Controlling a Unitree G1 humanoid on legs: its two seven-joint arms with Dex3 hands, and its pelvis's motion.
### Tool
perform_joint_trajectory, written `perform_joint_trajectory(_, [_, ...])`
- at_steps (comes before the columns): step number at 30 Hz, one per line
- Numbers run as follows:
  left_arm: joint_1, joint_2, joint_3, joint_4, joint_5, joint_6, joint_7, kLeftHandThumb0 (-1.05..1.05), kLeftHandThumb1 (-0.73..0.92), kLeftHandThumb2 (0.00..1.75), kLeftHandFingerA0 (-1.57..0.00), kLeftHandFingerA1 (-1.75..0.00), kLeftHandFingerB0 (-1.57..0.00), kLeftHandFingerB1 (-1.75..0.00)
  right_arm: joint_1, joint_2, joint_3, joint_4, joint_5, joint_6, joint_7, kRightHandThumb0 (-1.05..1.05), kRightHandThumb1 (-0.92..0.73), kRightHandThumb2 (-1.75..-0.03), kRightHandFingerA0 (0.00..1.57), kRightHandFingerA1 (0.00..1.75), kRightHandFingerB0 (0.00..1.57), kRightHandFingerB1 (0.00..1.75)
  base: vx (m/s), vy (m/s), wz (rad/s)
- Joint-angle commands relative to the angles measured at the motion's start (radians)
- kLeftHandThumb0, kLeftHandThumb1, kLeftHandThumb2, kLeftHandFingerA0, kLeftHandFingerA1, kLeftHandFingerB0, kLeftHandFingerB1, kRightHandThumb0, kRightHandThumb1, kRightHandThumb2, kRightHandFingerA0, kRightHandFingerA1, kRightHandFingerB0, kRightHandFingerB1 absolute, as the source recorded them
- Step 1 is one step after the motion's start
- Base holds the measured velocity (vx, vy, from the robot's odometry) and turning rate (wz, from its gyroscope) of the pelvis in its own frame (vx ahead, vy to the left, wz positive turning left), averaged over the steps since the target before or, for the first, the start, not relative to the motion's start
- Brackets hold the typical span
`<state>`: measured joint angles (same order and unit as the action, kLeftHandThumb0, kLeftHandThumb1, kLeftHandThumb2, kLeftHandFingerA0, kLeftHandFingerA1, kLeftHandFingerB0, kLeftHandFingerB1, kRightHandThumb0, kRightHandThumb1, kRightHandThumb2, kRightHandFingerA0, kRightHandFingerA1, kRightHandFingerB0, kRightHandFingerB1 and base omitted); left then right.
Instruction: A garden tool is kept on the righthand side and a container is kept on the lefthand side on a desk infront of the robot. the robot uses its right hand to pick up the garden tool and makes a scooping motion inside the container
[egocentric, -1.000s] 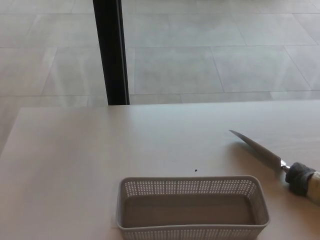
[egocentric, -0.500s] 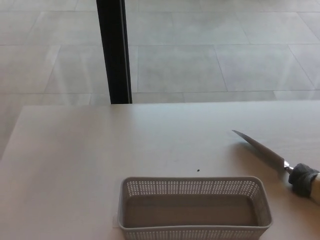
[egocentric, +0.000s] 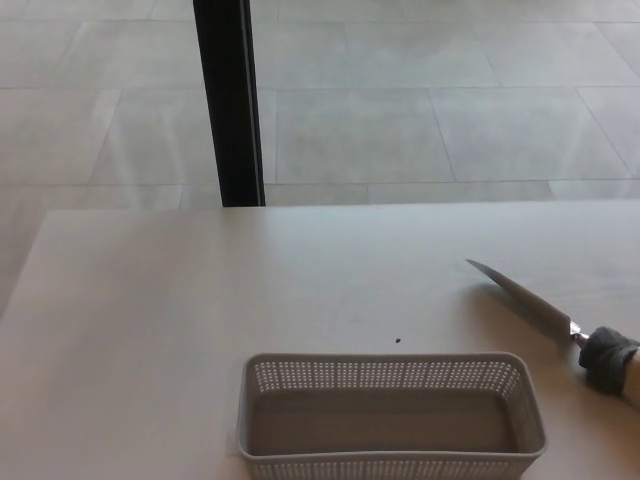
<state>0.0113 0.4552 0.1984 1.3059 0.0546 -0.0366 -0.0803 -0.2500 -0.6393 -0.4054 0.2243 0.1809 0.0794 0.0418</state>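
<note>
Garden tool (egocentric: 560, 325) lies flat at desk (egocentric: 150, 320) right edge, blade pointing inward (handle cropped). Container (egocentric: 390, 415) at near edge, well apart. Neither hand visible; fingers cannot be told.

no readable txt, labels, nos.

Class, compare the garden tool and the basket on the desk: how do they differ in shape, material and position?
The garden tool is slim, with a pointed metal blade; the basket is a broad, perforated rectangular box. The garden tool lies flat at the right, partly out of frame; the basket stands nearer, at centre, empty. Both rest untouched on the desk.
</note>
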Motion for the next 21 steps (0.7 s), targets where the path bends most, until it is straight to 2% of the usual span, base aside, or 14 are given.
perform_joint_trajectory(1, [0.004,0.013,0.017,0.008,-0.022,0.012,-0.012,-0.53,0.61,0.59,-0.67,-0.64,-0.61,-0.51,0.023,-0.172,0.444,-0.055,-0.490,0.129,0.128,-0.97,-0.73,-0.80,0.08,0.32,0.10,0.19,0.00,0.000,0.00])
perform_joint_trajectory(2, [0.007,0.016,0.017,0.009,-0.022,-0.001,-0.020,-0.54,0.62,0.59,-0.69,-0.66,-0.65,-0.54,0.014,-0.166,0.463,-0.018,-0.494,0.126,0.126,-0.99,-0.70,-0.85,0.07,0.29,0.09,0.18,0.00,0.000,0.00])
perform_joint_trajectory(3, [0.009,0.017,0.017,0.009,-0.022,-0.009,-0.024,-0.54,0.63,0.59,-0.72,-0.73,-0.66,-0.56,0.007,-0.164,0.478,0.004,-0.496,0.126,0.126,-0.98,-0.70,-0.81,0.07,0.28,0.07,0.20,0.00,0.000,0.00])
perform_joint_trajectory(4, [0.008,0.018,0.019,0.008,-0.023,-0.008,-0.023,-0.55,0.62,0.59,-0.72,-0.75,-0.67,-0.58,0.000,-0.159,0.495,0.028,-0.493,0.131,0.130,-0.94,-0.68,-1.09,0.05,0.22,0.11,0.16,0.00,0.000,0.00])
perform_joint_trajectory(5, [0.008,0.018,0.019,0.007,-0.023,-0.007,-0.023,-0.55,0.62,0.59,-0.72,-0.75,-0.67,-0.58,-0.003,-0.161,0.503,0.034,-0.489,0.135,0.129,-0.94,-0.68,-1.09,0.05,0.22,0.11,0.16,0.00,0.000,0.00])
perform_joint_trajectory(6, [0.006,0.018,0.023,0.005,-0.027,-0.003,-0.023,-0.55,0.61,0.58,-0.74,-0.78,-0.68,-0.59,-0.004,-0.157,0.514,0.049,-0.488,0.133,0.122,-0.99,-0.68,-0.85,0.07,0.27,0.07,0.20,0.00,0.000,0.00])
perform_joint_trajectory(7, [0.005,0.020,0.021,0.005,-0.024,0.000,-0.027,-0.55,0.62,0.59,-0.70,-0.69,-0.66,-0.56,-0.005,-0.157,0.546,0.070,-0.505,0.126,0.125,-0.92,-0.67,-1.11,0.03,0.22,0.07,0.16,0.00,0.000,0.00])
perform_joint_trajectory(8, [0.005,0.021,0.013,0.004,-0.015,-0.001,-0.019,-0.55,0.63,0.59,-0.74,-0.67,-0.67,-0.53,0.000,-0.162,0.577,0.064,-0.519,0.132,0.144,-0.91,-0.67,-1.10,0.03,0.20,0.07,0.17,0.00,0.000,0.00])
perform_joint_trajectory(13, [0.001,0.021,0.005,0.003,-0.006,-0.003,-0.015,-0.52,0.65,0.59,-0.71,-0.70,-0.63,-0.55,0.015,-0.161,0.648,0.062,-0.536,0.111,0.136,-0.96,-0.69,-1.08,0.04,0.16,0.11,0.16,0.00,0.000,0.00])
perform_joint_trajectory(15, [-0.003,0.013,0.016,0.005,-0.017,-0.002,-0.018,-0.52,0.65,0.59,-0.69,-0.68,-0.59,-0.52,0.017,-0.152,0.681,0.061,-0.535,0.097,0.146,-1.01,-0.71,-1.09,0.01,0.12,0.09,0.08,0.00,0.000,0.00])
perform_joint_trajectory(21, [-0.003,0.014,0.018,0.009,-0.016,-0.010,-0.019,-0.51,0.66,0.59,-0.70,-0.71,-0.60,-0.54,0.004,-0.146,0.744,0.066,-0.550,0.102,0.141,-0.95,-0.69,-1.08,0.01,0.18,0.10,0.15,0.00,0.000,0.00])
